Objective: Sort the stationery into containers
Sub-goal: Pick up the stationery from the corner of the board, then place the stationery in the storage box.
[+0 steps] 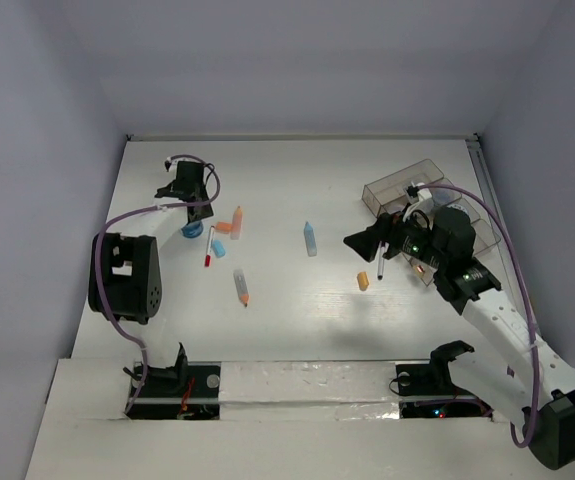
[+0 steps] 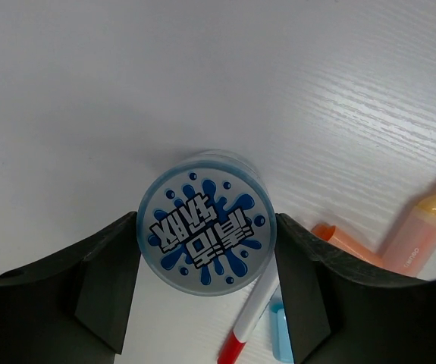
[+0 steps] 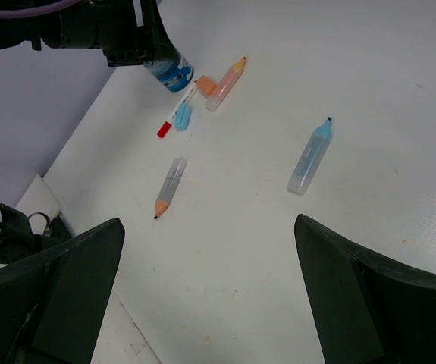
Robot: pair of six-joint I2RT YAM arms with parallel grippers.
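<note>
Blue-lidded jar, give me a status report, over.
Left hand flanks blue-lidded jar, grip unconfirmed. Right hand open, empty. Red-capped pen lies close beside jar.

We show the white, wood-grained worktop [image 1: 297, 180]. At its far right stands the clear tray [image 1: 399, 184] with narrow compartments. At the left stands a blue-lidded jar [image 2: 206, 227], upright, its lid printed with a splash pattern. Just beside it lie an orange marker [image 1: 235, 222], a loose orange cap [image 1: 222, 227], a white pen with a red cap [image 1: 209, 252] and a light-blue cap [image 1: 219, 248]. Nearer the front lies a clear stick with an orange tip [image 3: 167, 186]. A light-blue marker [image 3: 309, 158] lies alone mid-worktop. To the right lie a tiny orange stub [image 1: 363, 282] and, just beside it, a thin pen [image 1: 381, 262].
</note>
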